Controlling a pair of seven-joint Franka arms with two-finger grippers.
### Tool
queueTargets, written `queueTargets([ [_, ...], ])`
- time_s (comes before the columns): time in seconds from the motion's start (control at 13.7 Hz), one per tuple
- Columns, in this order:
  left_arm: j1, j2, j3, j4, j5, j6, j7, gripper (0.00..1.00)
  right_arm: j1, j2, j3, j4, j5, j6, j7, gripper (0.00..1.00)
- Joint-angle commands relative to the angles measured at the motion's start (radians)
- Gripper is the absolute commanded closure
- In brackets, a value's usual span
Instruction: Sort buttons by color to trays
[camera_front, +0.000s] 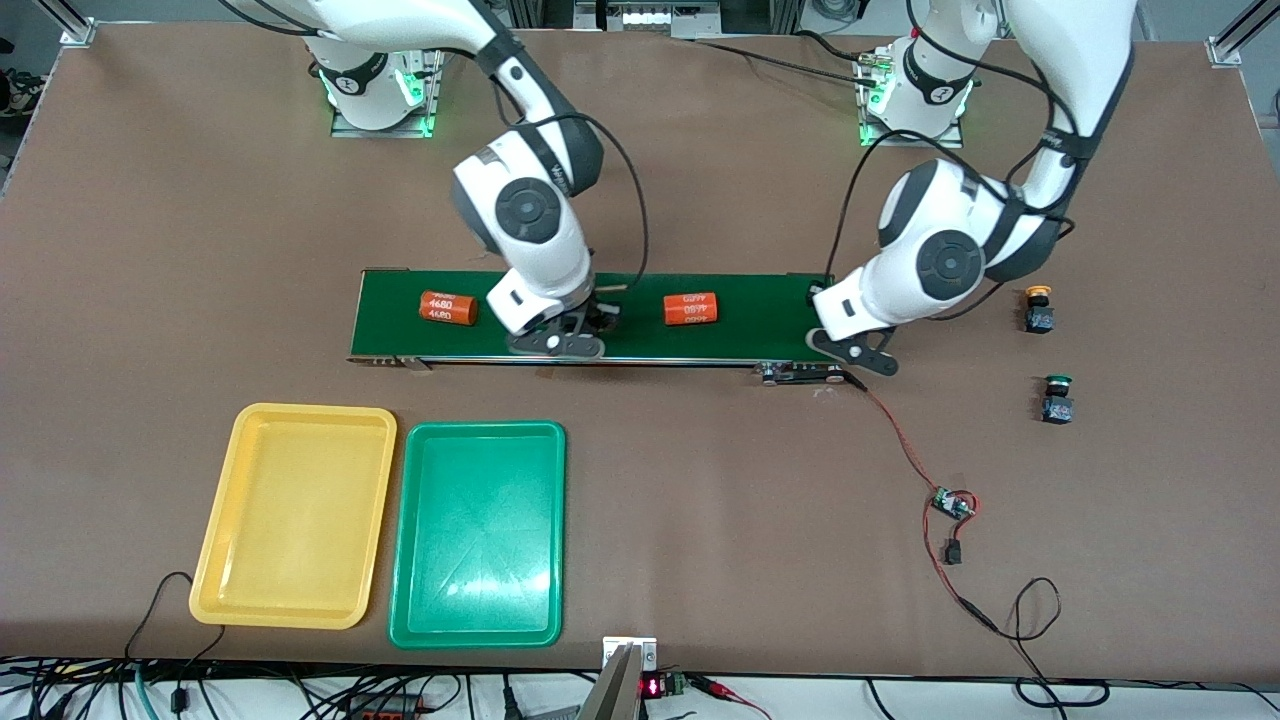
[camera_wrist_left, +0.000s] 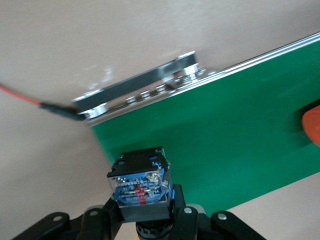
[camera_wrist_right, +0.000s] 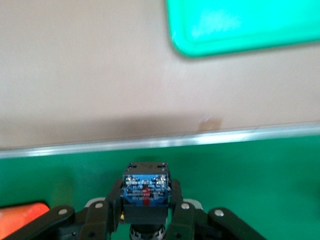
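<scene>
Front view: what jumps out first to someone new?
Both arms are down at the dark-green conveyor belt, left gripper and right gripper each shut on a button. Yellow tray and green tray lie side by side, nearer the camera.

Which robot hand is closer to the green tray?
Right. The right gripper is over the belt's middle, above the green tray; the left gripper is over the belt's end, toward the left arm's side.
</scene>
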Motion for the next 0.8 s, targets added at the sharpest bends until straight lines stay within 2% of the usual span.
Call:
queueTargets([
  [0.0,-0.026,0.04,-0.018,0.031,-0.038,0.013,-0.031,1.0,-0.134,0.022,0.011,0.094,0.003,-0.057,-0.187,0.89],
  [0.07,-0.026,0.043,-0.028,0.031,-0.038,0.016,-0.051,1.0,-0.177,0.028,0.011,0.099,0.001,-0.056,-0.256,0.88],
  [0.15,-0.026,0.053,-0.029,0.031,-0.036,0.021,-0.054,0.95,-0.21,0.041,0.01,0.113,0.0,-0.051,-0.316,0.88],
  [0.22,-0.026,0.058,-0.029,0.031,-0.033,0.024,-0.052,0.79,-0.249,0.067,0.005,0.142,0.001,-0.05,-0.375,0.88],
  [0.29,-0.026,0.064,-0.029,0.031,-0.036,0.039,-0.052,0.5,-0.281,0.099,0.003,0.182,0.001,-0.048,-0.425,0.88],
  [0.36,-0.026,0.063,-0.029,0.026,-0.036,0.047,-0.037,0.0,-0.309,0.137,0.002,0.22,0.001,-0.047,-0.459,0.88],
  [0.58,-0.023,-0.006,-0.029,0.025,-0.038,-0.006,-0.043,0.0,-0.335,0.272,-0.009,0.369,0.001,-0.009,-0.476,0.87],
  [0.73,0.023,-0.084,-0.019,0.026,-0.039,-0.095,-0.042,0.0,-0.334,0.326,-0.021,0.392,0.0,0.079,-0.499,0.87],
])
